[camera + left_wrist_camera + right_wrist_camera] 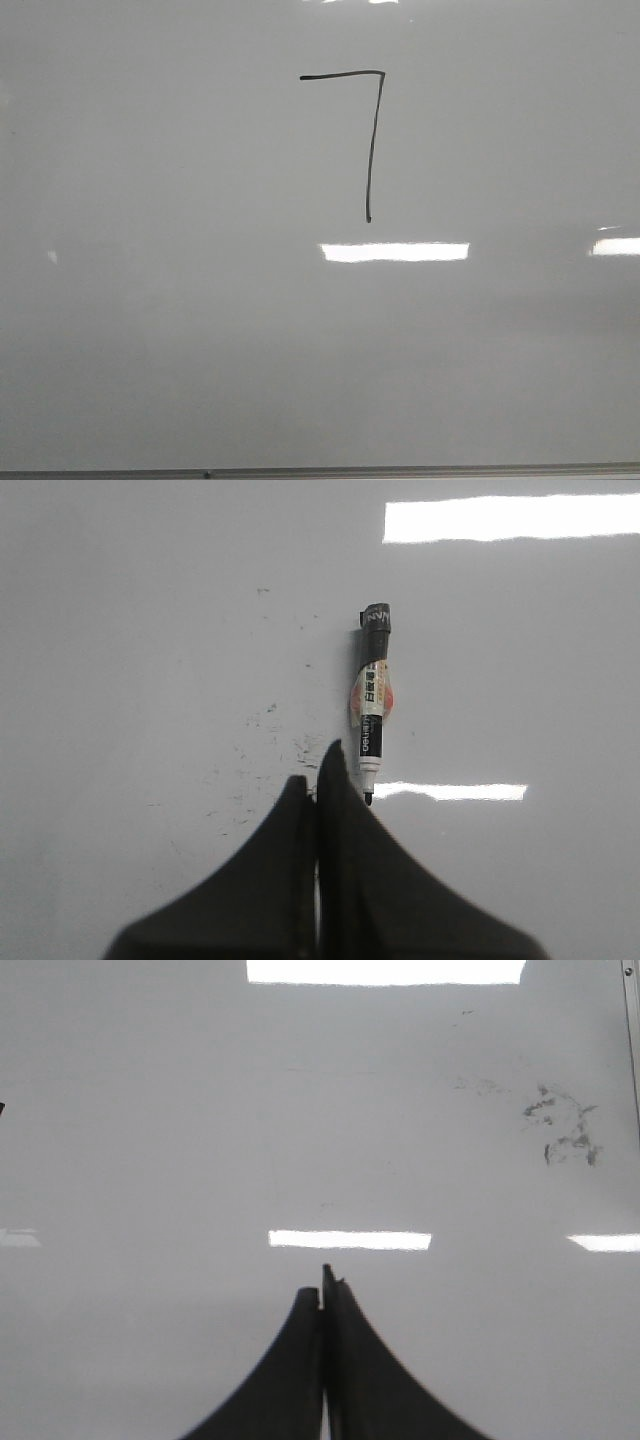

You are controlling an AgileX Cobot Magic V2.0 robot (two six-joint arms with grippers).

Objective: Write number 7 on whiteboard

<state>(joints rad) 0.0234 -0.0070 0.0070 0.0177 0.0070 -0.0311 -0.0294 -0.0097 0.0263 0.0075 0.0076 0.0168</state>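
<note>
Toward the far edge of the whiteboard (pixel 150 330), the number 7 (pixel 370 140) stands complete, so the marker (pixel 373 705) lies released on the board just beside the left gripper (pixel 318 780), and both it and the right gripper (pixel 324 1285) are closed on nothing.

Number 7 (pixel 368 140) on whiteboard (pixel 150 330), in far half, slightly right of centre; top stroke runs left from joint, downstroke drops toward near side. Whiteboard frame edge (pixel 320 472) along near side. Left wrist view: marker (pixel 374 700) lies flat on whiteboard, just beside left gripper (pixel 318 770), tip by fingertips, not between them. Smudge marks (pixel 270 750) on board beside marker. Right wrist view: right gripper (pixel 324 1285) over whiteboard; smudges (pixel 565 1130) near frame edge.
</note>
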